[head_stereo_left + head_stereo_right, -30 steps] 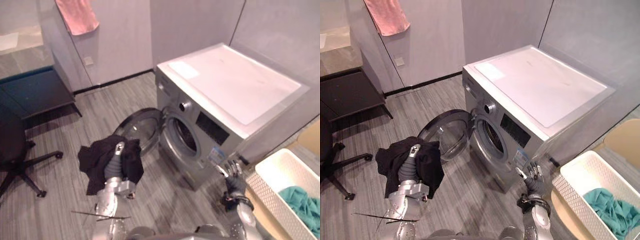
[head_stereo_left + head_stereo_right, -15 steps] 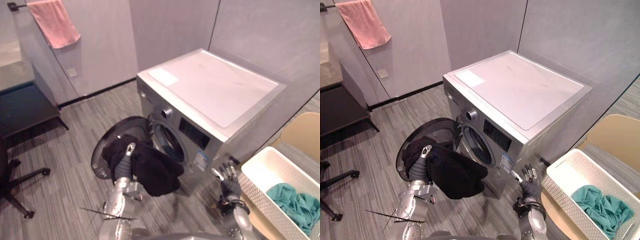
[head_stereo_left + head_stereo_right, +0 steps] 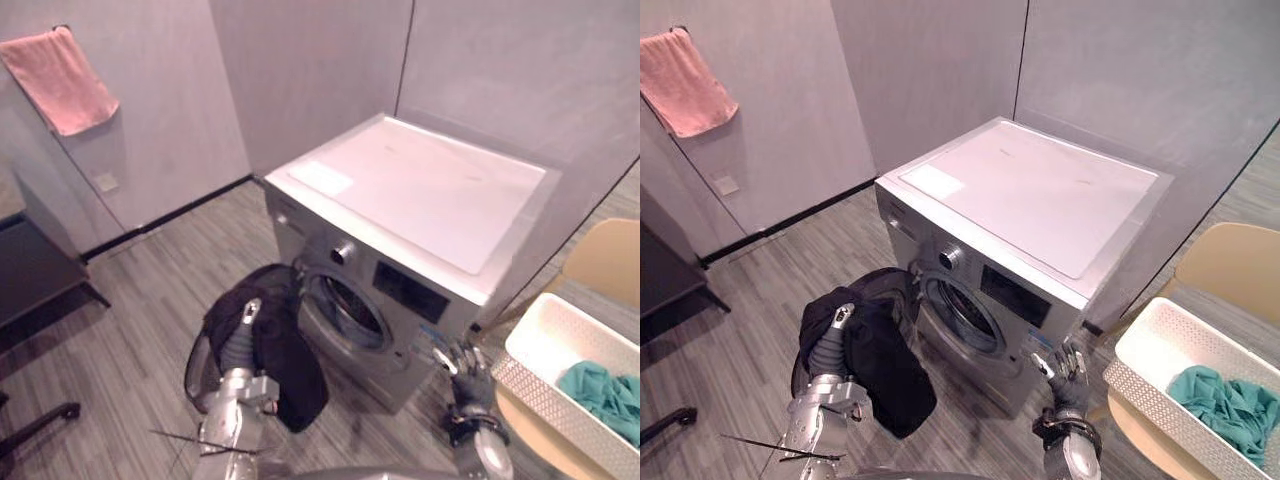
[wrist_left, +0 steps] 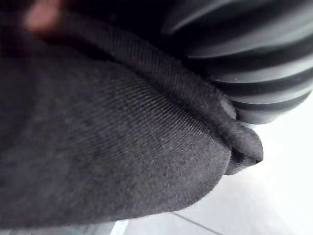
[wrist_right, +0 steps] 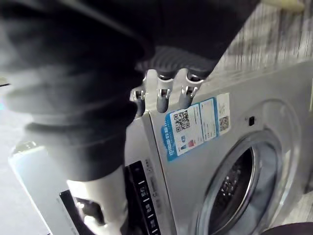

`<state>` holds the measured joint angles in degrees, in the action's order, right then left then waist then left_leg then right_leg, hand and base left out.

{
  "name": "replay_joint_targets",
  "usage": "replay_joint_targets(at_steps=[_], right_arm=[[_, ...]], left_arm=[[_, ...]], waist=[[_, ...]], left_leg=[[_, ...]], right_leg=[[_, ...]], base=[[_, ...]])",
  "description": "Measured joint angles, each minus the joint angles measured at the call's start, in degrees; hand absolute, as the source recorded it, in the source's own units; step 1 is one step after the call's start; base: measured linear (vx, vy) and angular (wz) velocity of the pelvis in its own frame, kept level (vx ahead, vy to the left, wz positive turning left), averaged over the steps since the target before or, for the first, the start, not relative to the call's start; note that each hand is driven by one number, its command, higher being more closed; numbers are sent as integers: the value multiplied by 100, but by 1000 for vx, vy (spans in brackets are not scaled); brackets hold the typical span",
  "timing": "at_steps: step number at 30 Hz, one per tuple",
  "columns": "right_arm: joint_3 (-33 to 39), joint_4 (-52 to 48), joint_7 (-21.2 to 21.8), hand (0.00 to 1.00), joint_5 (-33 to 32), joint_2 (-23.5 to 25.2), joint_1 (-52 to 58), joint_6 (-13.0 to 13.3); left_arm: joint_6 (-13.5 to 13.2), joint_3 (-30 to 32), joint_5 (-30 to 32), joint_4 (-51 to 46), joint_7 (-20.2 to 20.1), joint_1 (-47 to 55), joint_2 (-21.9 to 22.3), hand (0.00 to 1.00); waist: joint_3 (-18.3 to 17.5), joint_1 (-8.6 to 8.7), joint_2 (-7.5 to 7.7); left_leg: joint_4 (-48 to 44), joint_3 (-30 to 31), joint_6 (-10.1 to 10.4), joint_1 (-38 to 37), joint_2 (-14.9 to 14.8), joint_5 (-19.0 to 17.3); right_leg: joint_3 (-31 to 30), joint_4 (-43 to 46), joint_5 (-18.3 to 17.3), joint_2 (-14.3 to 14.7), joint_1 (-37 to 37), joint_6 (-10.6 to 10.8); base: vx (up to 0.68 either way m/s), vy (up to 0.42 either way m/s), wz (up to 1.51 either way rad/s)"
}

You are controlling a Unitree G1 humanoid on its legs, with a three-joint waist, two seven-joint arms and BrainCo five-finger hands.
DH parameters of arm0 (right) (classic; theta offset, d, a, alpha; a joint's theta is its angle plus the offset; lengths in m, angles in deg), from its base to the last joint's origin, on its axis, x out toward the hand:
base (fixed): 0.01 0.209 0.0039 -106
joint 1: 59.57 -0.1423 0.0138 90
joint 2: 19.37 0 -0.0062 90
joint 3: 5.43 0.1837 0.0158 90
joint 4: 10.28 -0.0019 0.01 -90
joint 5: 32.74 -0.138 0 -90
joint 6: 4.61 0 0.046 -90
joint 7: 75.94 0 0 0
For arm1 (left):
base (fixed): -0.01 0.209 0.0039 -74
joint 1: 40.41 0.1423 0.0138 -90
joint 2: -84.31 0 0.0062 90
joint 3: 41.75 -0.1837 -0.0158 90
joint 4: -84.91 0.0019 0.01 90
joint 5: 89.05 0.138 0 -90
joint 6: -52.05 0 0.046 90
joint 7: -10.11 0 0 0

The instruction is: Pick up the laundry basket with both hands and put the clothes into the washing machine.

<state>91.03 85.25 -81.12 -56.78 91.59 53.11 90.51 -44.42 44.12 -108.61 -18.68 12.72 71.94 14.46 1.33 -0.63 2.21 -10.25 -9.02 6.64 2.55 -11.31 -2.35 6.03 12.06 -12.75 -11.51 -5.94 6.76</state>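
A black garment hangs draped over my left hand, just left of the round drum opening of the silver washing machine. Black cloth also covers that hand in the left wrist view. The machine's door stands open, mostly hidden behind the garment. My right hand is open with straight fingers, held near the machine's lower front right corner and holding nothing. The white laundry basket sits at the far right with a teal cloth in it, apart from both hands.
The basket rests on a beige chair to the right of the machine. A pink towel hangs on the wall at upper left. A dark table and an office chair's base stand at the left. Grey plank floor lies in front.
The whole view has shifted, so the camera moved. My left hand has carried the black garment from left of the door to right beside the drum opening. The right hand stays open.
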Motion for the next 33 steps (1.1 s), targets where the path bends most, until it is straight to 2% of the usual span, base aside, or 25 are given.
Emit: replay_joint_targets(at_steps=[2,6,7,9,14,18,21,22,24,27,29,30,31,33], right_arm=[[48,108,4,0,-1,7,22,-3],[-110,493,106,0,4,-14,-34,-37],[-130,600,161,0,4,-16,-37,-79],[-124,720,176,0,5,-12,-28,-121],[-73,930,284,0,6,-11,-36,-134],[-83,1146,307,0,14,-18,-77,-159],[-88,1237,309,0,14,-33,-91,-155],[-87,1263,309,0,14,-38,-101,-153],[-102,1396,310,0,5,-86,-143,-158],[-72,1395,309,0,-1,-84,-77,-157],[-87,1373,321,0,-13,-84,-121,-155],[-141,1269,325,0,-17,-89,-139,-151],[-251,1088,328,0,-21,-96,-100,-151],[-294,777,330,0,-23,-163,11,-146]], left_arm=[[0,-1,7,19,2,9,-3,100],[-17,-11,7,62,2,2,-3,100],[-19,8,8,108,5,17,-3,100],[-18,5,14,338,7,26,4,100],[-20,4,183,692,20,-18,-4,100],[-19,-8,302,1456,167,-441,-43,100],[-11,-11,337,1960,323,-761,-128,100],[-9,-29,340,2075,364,-837,-156,100],[5,-11,341,2293,406,-949,-189,100],[1,34,340,2292,412,-950,-214,100],[-5,197,334,2280,411,-987,-194,100],[-5,296,334,2184,415,-983,-195,100],[-5,414,327,2030,415,-961,-195,100],[-4,485,287,1947,413,-846,-85,100]], waist=[[-15,-9,141],[-24,-26,140],[-26,-60,139],[-71,-29,20],[-131,-19,-181],[-149,-6,-138],[-154,22,-24],[-152,32,-17],[-142,161,-5],[-126,164,-16],[12,144,-30],[167,121,-41],[383,108,14],[537,60,-95]], left_leg=[[65,-95,-4,-123,145,-4],[345,-320,12,-251,234,-13],[417,-395,13,-240,237,-12],[566,-386,101,-240,216,52],[854,-504,113,-169,204,295],[958,-521,134,-112,207,354],[1042,-524,121,-106,208,375],[1055,-525,119,-106,210,380],[1073,-517,99,-139,211,396],[986,-520,86,-268,175,405],[480,-509,90,-191,1,289],[-236,-480,0,32,-194,52],[-1236,-333,-231,348,-361,-130],[-2536,214,-344,874,-576,-69]], right_leg=[[-51,-192,201,-138,-101,59],[-233,-352,238,-180,-49,91],[-333,-396,179,-188,26,221],[-354,-379,163,-143,128,240],[-524,-409,262,-76,444,288],[-557,-487,317,-62,527,314],[-540,-625,411,-53,515,312],[-526,-641,423,-53,513,302],[-510,-638,427,-56,453,299],[-518,-602,424,-38,316,295],[-568,-409,398,75,299,250],[-605,-235,254,182,252,97],[-625,-96,-56,240,156,42],[-677,289,-381,380,117,-101]], base=[[77,207,-16],[-53,67,-20],[-133,-23,-21],[-100,-46,-13],[1,-23,-14],[76,-21,-5],[96,-11,-3],[78,-6,2],[83,-9,2],[48,-38,-5],[-21,-95,-14],[-96,-140,-14],[-131,-149,-7],[-162,-101,-8]])
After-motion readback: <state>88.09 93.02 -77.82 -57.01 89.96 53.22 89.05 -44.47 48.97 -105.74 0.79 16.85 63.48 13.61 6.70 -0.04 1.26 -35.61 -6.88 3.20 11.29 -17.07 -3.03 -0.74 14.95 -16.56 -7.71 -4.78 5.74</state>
